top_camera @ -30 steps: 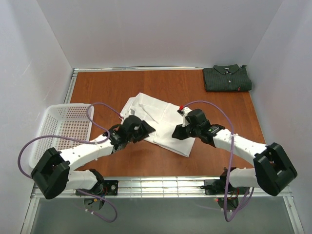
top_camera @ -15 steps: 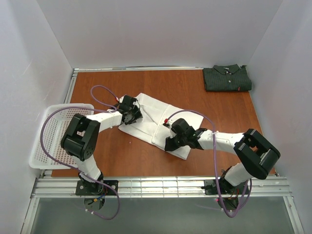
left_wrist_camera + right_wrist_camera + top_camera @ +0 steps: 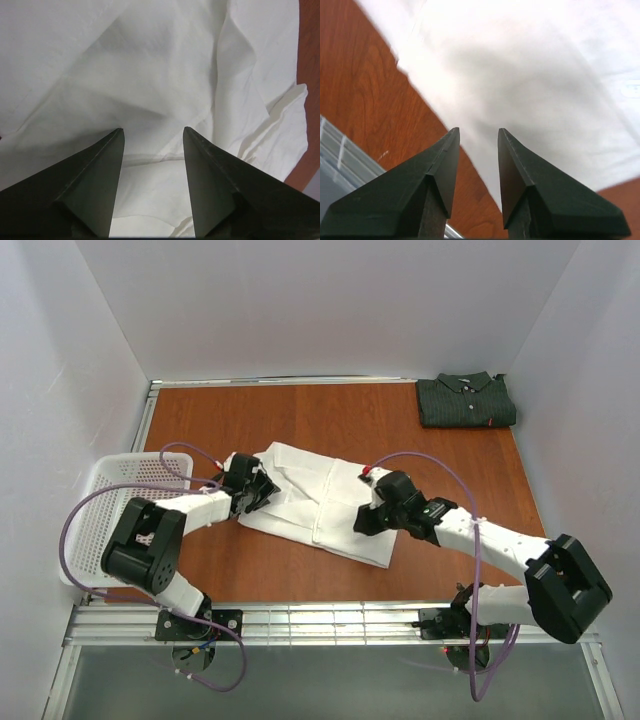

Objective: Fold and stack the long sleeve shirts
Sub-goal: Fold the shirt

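White shirt [image 3: 312, 502] lies slantwise; left gripper [image 3: 256, 490] and right gripper [image 3: 366, 519] hover over opposite ends, jaws apart, empty.

No writing, number or brand can be read anywhere in these views. The dark shirt [image 3: 466, 400] at the far right corner of the table carries a small red tag [image 3: 490, 423] at its near edge, but it is too small to show any lettering. In the right wrist view, a pale label [image 3: 631, 88] on the white shirt [image 3: 320, 495] is blurred and shows no legible marks.
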{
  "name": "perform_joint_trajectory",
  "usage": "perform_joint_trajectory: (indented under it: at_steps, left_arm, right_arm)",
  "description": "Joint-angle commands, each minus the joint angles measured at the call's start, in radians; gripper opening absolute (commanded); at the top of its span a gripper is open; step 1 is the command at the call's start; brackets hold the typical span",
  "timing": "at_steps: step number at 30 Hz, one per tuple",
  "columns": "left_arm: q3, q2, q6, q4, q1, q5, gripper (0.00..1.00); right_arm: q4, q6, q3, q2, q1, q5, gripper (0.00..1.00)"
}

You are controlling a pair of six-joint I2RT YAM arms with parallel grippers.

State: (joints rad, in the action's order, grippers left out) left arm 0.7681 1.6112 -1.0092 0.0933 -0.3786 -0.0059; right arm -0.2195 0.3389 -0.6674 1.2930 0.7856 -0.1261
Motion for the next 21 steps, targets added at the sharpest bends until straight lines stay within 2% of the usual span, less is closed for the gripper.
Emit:
perform_joint_trajectory:
  at_steps: [1,5,11,14,15,16,18,21]
  left_arm:
    - [-0.148,-0.095,-0.066,0.085,0.006,-0.006,0.47]
    - [-0.256,-0.239,-0.107,0.082,0.007,-0.016,0.48]
    - [-0.334,-0.404,-0.103,0.1,0.007,0.013,0.52]
    - [-0.319,-0.461,-0.043,0.129,0.006,0.034,0.53]
    - [-0.293,-0.503,0.04,0.155,0.004,0.027,0.54]
    - [-0.277,-0.504,0.041,0.155,0.006,0.023,0.55]
    - [-0.236,-0.537,0.144,0.19,0.004,0.018,0.58]
    - [-0.153,-0.553,0.28,0.221,-0.015,0.018,0.71]
  right_arm:
    - [-0.021,0.014,-0.021,-0.063,-0.115,0.04,0.3]
    - [-0.001,-0.026,-0.017,-0.02,-0.27,-0.007,0.31]
    - [0.08,-0.061,-0.072,0.15,-0.347,-0.046,0.3]
    - [0.091,-0.075,-0.125,0.231,-0.376,-0.058,0.3]
    - [0.091,-0.08,-0.151,0.261,-0.384,-0.061,0.3]
    - [0.089,-0.08,-0.162,0.261,-0.387,-0.061,0.3]
    - [0.082,-0.084,-0.184,0.249,-0.391,-0.06,0.3]
    - [0.054,-0.092,-0.21,0.194,-0.41,-0.047,0.3]
